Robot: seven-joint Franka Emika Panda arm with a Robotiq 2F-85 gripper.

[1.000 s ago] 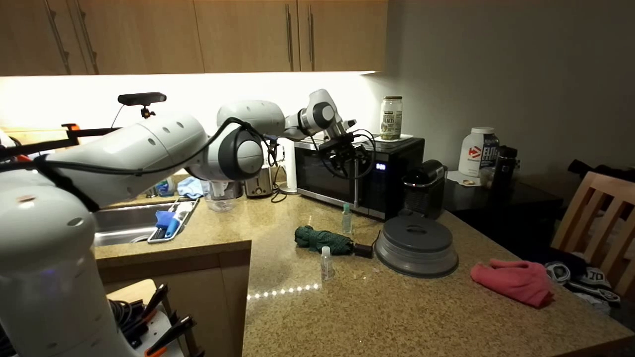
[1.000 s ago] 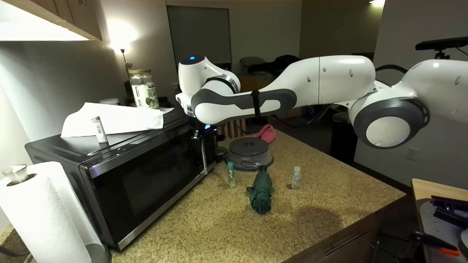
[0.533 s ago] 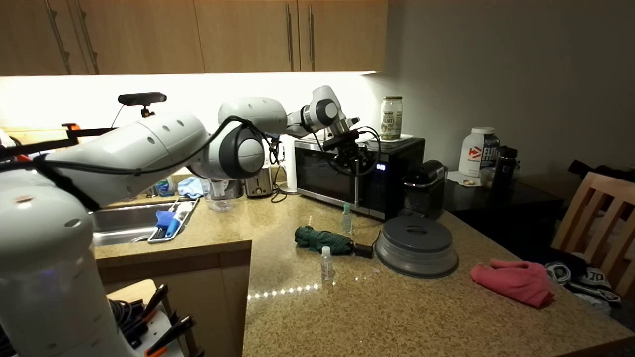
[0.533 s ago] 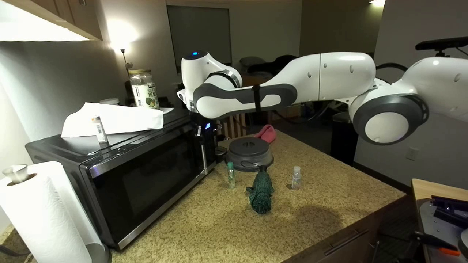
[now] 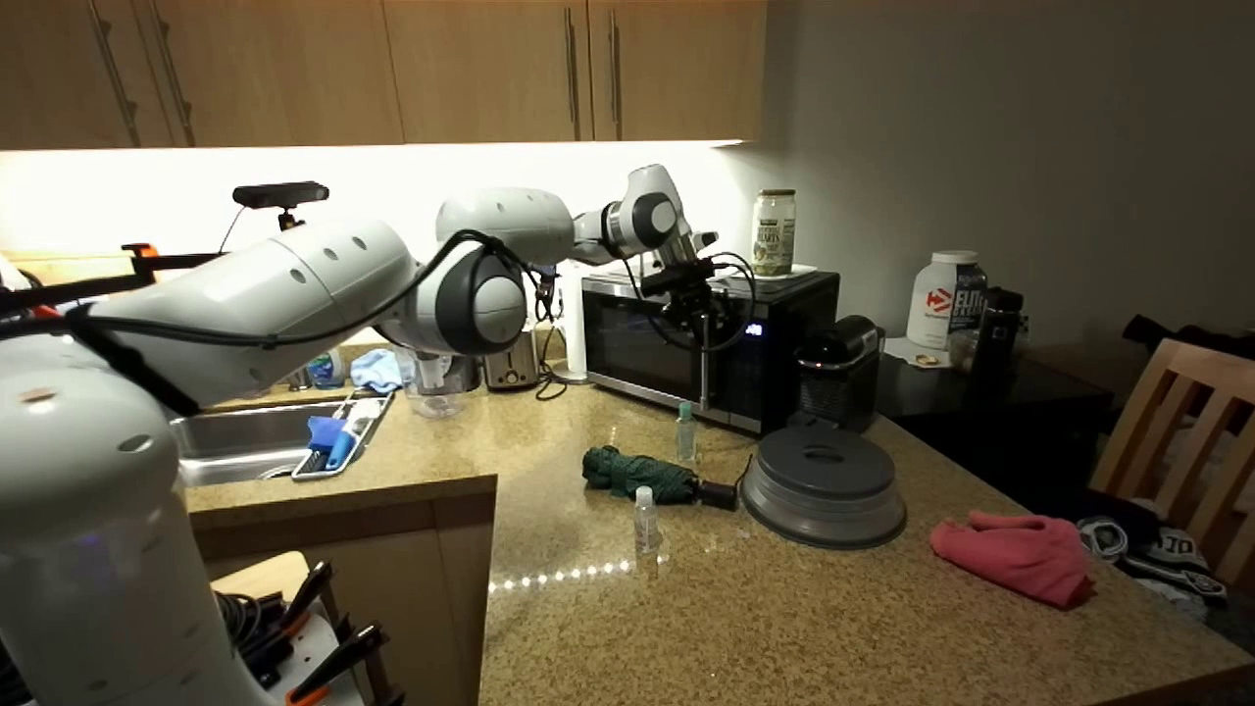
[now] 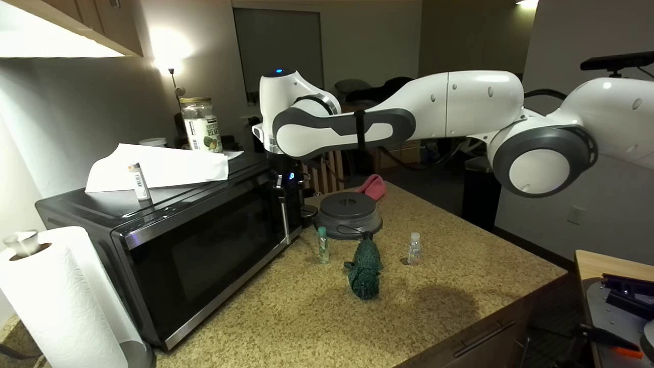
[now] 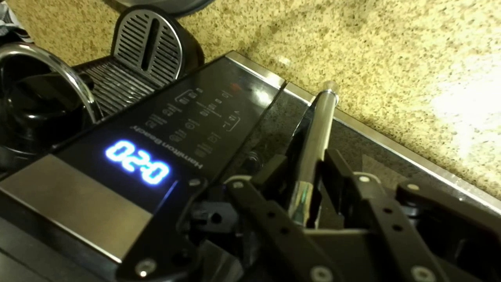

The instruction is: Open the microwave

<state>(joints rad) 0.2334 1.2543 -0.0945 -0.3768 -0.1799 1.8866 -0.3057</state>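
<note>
The counter (image 5: 804,628) carries microwave (image 6: 194,245), bottles (image 5: 646,527) and grey dome (image 5: 823,480).

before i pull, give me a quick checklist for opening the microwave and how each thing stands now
1. Microwave closed: ok.
2. Gripper straddles its handle in the wrist view: ok.
3. Firm grip on the handle: cannot tell, contact on both sides is unclear.
4. Swing path free: probably not ok, a green-capped bottle stands in front, near the handle.
5. Jar on top upright: ok.
</note>
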